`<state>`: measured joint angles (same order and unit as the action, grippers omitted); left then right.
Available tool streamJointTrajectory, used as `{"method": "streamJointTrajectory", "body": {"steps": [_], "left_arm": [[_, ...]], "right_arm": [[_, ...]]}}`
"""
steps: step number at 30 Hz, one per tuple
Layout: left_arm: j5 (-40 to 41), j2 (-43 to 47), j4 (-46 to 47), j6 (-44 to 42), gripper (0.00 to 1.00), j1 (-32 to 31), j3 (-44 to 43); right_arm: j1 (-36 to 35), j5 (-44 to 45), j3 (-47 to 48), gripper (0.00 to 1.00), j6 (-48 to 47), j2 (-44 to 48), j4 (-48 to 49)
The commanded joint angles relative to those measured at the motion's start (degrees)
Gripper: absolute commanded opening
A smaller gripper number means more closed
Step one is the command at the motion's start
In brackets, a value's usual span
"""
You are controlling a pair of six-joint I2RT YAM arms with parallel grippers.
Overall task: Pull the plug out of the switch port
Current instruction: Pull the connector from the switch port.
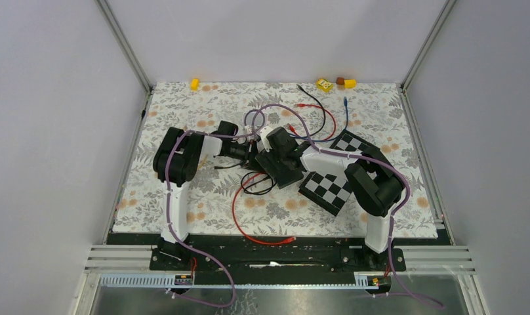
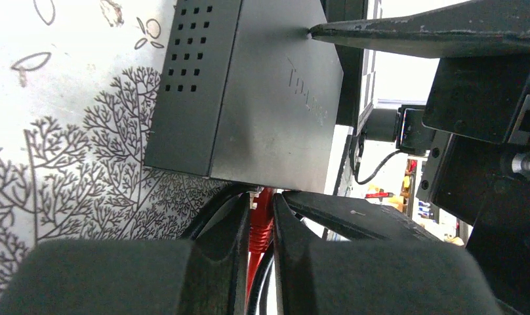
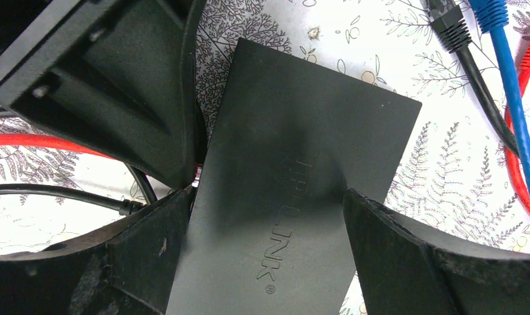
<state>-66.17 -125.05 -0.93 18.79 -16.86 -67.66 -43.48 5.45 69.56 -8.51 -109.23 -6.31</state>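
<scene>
The black switch (image 1: 280, 165) lies on the floral mat at mid-table. In the left wrist view the switch (image 2: 262, 98) has a red plug (image 2: 261, 220) seated in its near edge, and my left gripper (image 2: 261, 230) is shut on that plug, fingers on both sides. A black cable runs beside the red one. My right gripper (image 3: 269, 191) is open, its fingers (image 3: 151, 243) spread over the switch top (image 3: 302, 164). One fingertip (image 2: 311, 29) touches the top. The left gripper (image 3: 118, 85) shows at the switch's left edge.
One checkerboard board lies right of the switch. A loose red cable (image 1: 249, 223) loops toward the front edge. Blue (image 3: 505, 59), black (image 3: 459, 46) and red loose cables lie behind the switch. Small yellow items (image 1: 195, 83) (image 1: 325, 84) sit at the back wall.
</scene>
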Motion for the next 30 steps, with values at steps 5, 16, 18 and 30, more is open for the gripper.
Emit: {"method": "streamJointTrajectory", "body": {"steps": [5, 16, 18, 30], "left_arm": [[9.85, -1.95, -4.18, -5.63, 0.0, 0.36, -0.09], [9.84, 0.84, 5.97, -0.61, 0.0, 0.39, 6.44], [9.95, 0.7, 4.76, -1.29, 0.0, 0.39, 5.38], [8.55, -2.18, -3.04, -4.99, 0.0, 0.43, 0.46]], "right_arm": [[1.91, 2.96, 0.66, 0.92, -2.19, -1.51, -0.99], [2.74, 3.35, 0.67, 0.93, -1.77, -1.38, -0.99], [2.95, 3.17, 0.58, 0.93, -1.79, -1.32, -0.99], [3.58, 1.76, 0.21, 0.93, -1.87, -0.9, -0.64]]}}
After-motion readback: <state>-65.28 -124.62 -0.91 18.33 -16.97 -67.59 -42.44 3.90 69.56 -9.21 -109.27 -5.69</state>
